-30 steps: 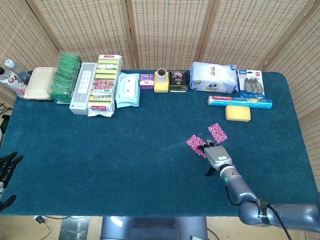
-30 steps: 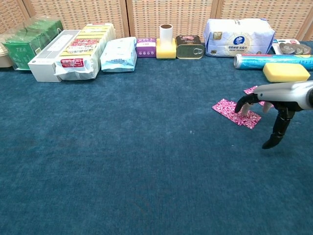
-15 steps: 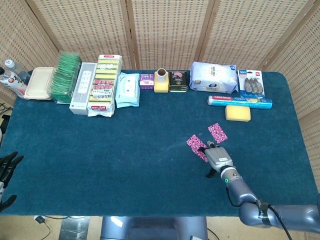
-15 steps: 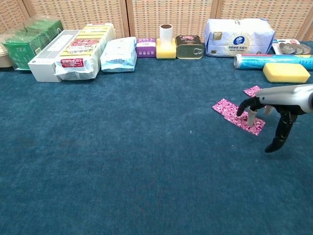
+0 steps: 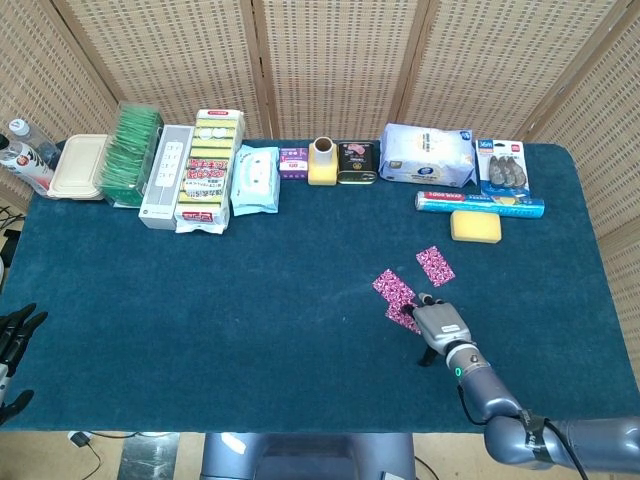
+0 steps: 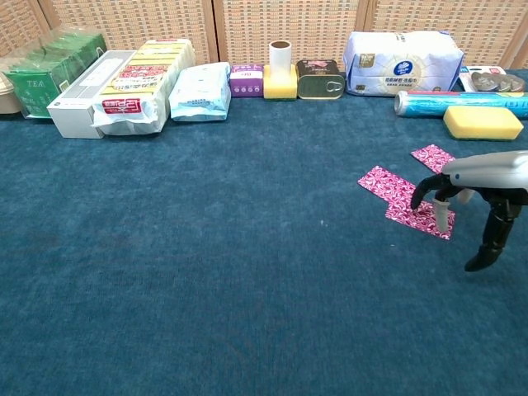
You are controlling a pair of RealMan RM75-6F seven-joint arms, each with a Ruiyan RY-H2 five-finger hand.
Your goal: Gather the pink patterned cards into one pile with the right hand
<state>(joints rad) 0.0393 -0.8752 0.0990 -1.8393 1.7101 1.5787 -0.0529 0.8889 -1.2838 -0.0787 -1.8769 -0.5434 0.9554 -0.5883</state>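
Observation:
Three pink patterned cards lie on the blue cloth at right of centre. The far card [image 5: 435,265] [image 6: 433,157] lies alone. A middle card [image 5: 392,286] [image 6: 384,182] lies left of it. The near card [image 5: 404,318] [image 6: 418,219] touches the middle card's near corner. My right hand [image 5: 438,328] [image 6: 474,183] is over the near card, its fingertips [image 6: 430,196] pressing down on it and the thumb hanging clear to the right. My left hand [image 5: 14,345] rests at the table's left front edge, fingers spread, holding nothing.
A row of goods lines the far edge: green tea packs [image 5: 132,152], a white box [image 5: 165,175], sponge packs [image 5: 208,168], wipes [image 5: 254,180], a tin [image 5: 355,163], a tissue pack [image 5: 428,155]. A blue roll [image 5: 480,204] and yellow sponge [image 5: 475,226] lie behind the cards.
My right hand has drawn back toward the near edge, dragging one card off the middle card so the two now overlap only at a corner. The far card and left hand stayed put.

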